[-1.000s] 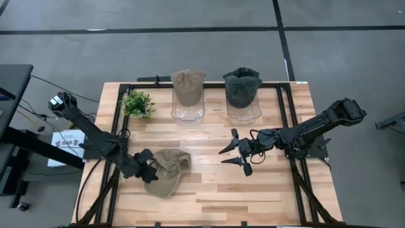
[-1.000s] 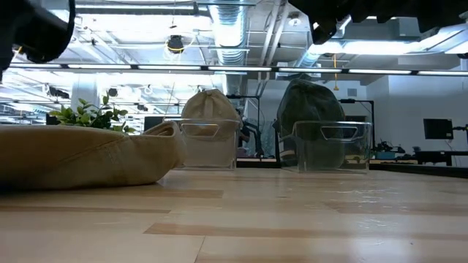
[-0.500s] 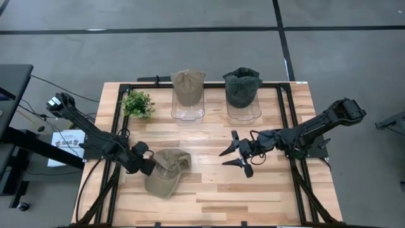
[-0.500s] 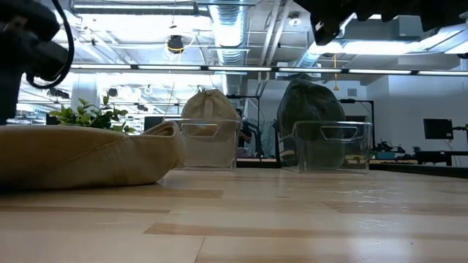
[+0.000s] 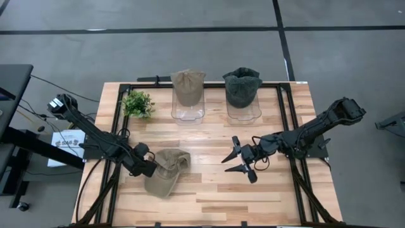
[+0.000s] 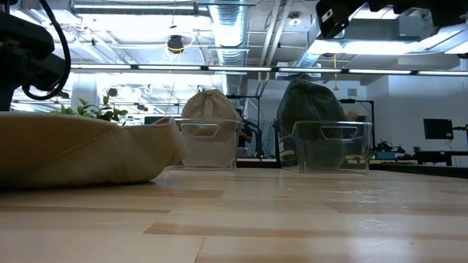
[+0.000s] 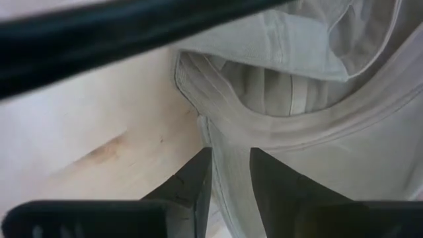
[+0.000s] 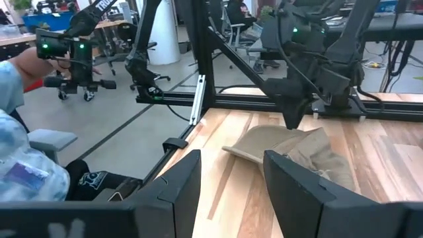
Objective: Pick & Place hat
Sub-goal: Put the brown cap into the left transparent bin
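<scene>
Since the earlier frame the left gripper (image 5: pixel 150 166) has slid onto the tan cap (image 5: pixel 166 171) at lower left, jaws part open at its edge. Right gripper (image 5: pixel 239 162) hovers mid-frame over the tabletop (image 5: pixel 209 190), jaws spread and empty.

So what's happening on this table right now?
The left gripper is down at the tan cap lying loose on the wooden table, its fingers part open at the cap's edge. The right gripper hovers open over bare wood near the middle, holding nothing. At the far side, another tan hat and a dark green hat sit on clear stands, with a small plant beside them.
</scene>
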Available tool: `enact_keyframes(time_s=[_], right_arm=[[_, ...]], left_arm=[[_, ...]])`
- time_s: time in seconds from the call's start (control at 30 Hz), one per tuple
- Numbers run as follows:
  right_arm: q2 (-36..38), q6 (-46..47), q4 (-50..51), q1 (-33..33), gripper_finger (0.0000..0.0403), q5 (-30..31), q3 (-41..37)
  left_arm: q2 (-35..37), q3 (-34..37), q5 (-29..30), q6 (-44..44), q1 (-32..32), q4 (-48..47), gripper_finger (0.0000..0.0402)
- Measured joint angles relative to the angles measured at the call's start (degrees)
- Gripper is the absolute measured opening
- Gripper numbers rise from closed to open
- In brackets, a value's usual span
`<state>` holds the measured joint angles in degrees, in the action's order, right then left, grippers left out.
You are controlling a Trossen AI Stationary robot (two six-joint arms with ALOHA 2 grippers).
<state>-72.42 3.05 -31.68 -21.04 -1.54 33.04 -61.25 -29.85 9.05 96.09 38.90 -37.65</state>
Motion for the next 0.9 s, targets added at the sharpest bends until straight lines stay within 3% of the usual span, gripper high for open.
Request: enact_keyframes(time_s=[0.17,0.9], right_arm=[[0.0,0.44,0.0,-0.37,0.0154,0.02,0.0],[0.0,2.56,0.79,-1.76,0.0154,0.06,0.0]], left_arm=[[0.0,0.0,-1.95,0.24,0.33,0.18,0.01],[-1.25,0.02,-0.04,-0.72,0.39,0.38,0.01]])
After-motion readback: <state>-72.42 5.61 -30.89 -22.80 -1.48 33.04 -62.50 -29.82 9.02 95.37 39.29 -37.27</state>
